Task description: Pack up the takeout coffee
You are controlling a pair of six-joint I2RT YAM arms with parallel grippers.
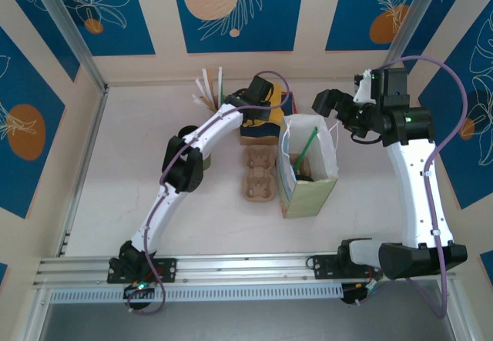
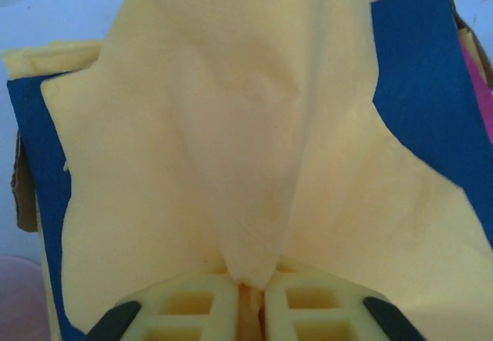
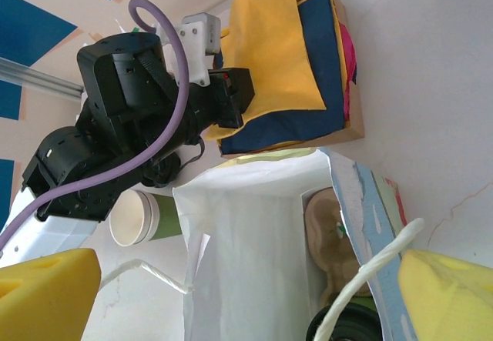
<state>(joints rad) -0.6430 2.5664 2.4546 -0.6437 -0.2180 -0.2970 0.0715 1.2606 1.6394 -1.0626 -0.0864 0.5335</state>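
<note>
Left hand (image 2: 248, 299): pressing together on a raised fold of the yellow napkin (image 2: 231, 125), at the bottom centre of the left wrist view.
Right hand (image 3: 246, 295): hanging spread wide above the mouth of the paper bag (image 3: 254, 241), gripping nothing.
Takeout coffee (image 3: 344, 328): sitting inside the bag, its black lid showing at the lower edge of the right wrist view.
Napkin stack: lying in a cardboard box (image 3: 356, 129), with the blue napkin (image 2: 416, 87) directly under the yellow one.
Step in hand: probably drawing one napkin off the stack to go in with the coffee.
Doing it well: lifting slowly and straight up so that only the top sheet is peeling away, and watching that the blue sheet is not following.
Approach to bag: coming in over the open mouth, clear of the string handle (image 3: 370, 272), and releasing beside the lid rather than pressing on it.
Risk: the thin bag wall folding inward and blocking the opening.
</note>
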